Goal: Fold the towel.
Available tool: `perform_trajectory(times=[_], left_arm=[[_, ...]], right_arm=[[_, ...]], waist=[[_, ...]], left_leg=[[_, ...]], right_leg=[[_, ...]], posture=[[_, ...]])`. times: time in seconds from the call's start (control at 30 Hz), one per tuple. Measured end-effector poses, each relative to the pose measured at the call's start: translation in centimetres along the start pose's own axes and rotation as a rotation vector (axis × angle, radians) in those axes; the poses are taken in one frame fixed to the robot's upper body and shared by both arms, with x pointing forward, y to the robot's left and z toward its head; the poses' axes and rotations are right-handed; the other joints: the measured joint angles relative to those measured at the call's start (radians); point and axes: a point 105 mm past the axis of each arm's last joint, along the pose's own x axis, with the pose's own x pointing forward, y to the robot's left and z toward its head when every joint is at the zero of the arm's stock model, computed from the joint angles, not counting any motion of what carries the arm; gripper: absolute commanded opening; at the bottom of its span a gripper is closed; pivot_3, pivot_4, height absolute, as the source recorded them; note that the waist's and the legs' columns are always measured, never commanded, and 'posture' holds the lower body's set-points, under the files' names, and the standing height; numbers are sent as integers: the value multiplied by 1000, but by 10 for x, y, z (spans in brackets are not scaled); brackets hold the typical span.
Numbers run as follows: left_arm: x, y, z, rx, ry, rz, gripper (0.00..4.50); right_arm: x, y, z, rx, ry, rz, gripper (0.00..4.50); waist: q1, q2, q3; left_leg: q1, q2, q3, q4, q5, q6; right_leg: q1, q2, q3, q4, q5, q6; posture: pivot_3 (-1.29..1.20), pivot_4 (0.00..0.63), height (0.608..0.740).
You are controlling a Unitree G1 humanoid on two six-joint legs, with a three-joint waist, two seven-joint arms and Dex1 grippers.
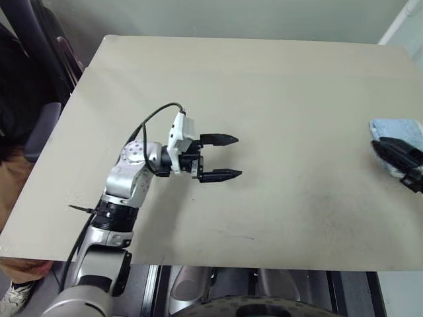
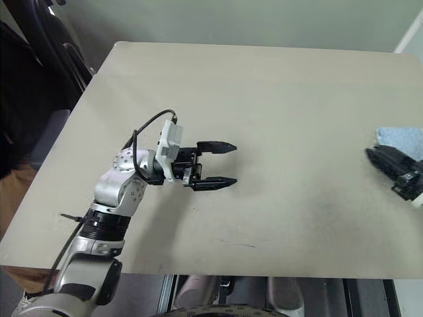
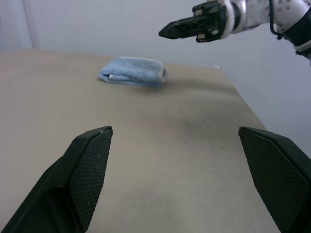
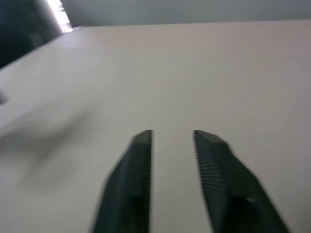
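The towel (image 3: 132,72) lies folded at the desk's (image 1: 264,86) three o'clock edge. The left gripper (image 1: 221,157) hangs wide open mid-desk. The right gripper (image 4: 172,138), fingers narrowly parted and empty, hovers beside the towel.

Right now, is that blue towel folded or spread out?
Folded: the towel lies as a small thick bundle with stacked layers near the table's right edge.

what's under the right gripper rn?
In the head views the right gripper overlaps the folded towel near the table's right edge. The gripper hides part of the towel. Its fingers are parted, empty.
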Motion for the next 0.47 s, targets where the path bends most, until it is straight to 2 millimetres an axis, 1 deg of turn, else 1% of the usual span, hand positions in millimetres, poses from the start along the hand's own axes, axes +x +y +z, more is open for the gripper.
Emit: perform_trajectory(times=[0.1, 0.17, 0.2, 0.33, 0.47], left_arm=[[-6, 5, 4, 14, 17, 11, 4500], [-9, 9, 6, 21, 21, 21, 4500], [-10, 11, 6, 23, 24, 29, 4500], [-8, 14, 5, 30, 33, 56, 4500], [0, 9, 1, 35, 36, 45, 4500]], right_arm=[[8, 19, -15, -5, 87, 88, 3622], [10, 26, -26, 2, 133, 126, 4266], [12, 28, -30, 4, 148, 141, 4474], [14, 29, -39, -20, 181, 156, 4474], [21, 28, -32, -49, 103, 125, 4474]], waist=[[2, 0, 0], [2, 0, 0], [2, 0, 0], [2, 0, 0], [0, 0, 0]], left_leg=[[-1, 0, 0, 0, 2, -3], [-1, 0, 0, 0, 2, -3], [-1, 0, 0, 0, 3, -3], [-2, 0, 0, 1, 4, -2], [-1, 0, 0, 0, 7, 5]], right_leg=[[0, 0, 0, 0, -1, 1], [0, 0, 0, -1, -1, 2], [0, 0, 1, -1, -2, 2], [0, 0, 1, -1, -3, 2], [-1, 0, 0, -1, -3, 5]], posture=[[0, 150, 733], [0, 150, 733], [0, 150, 733], [0, 150, 733], [0, 150, 733]])
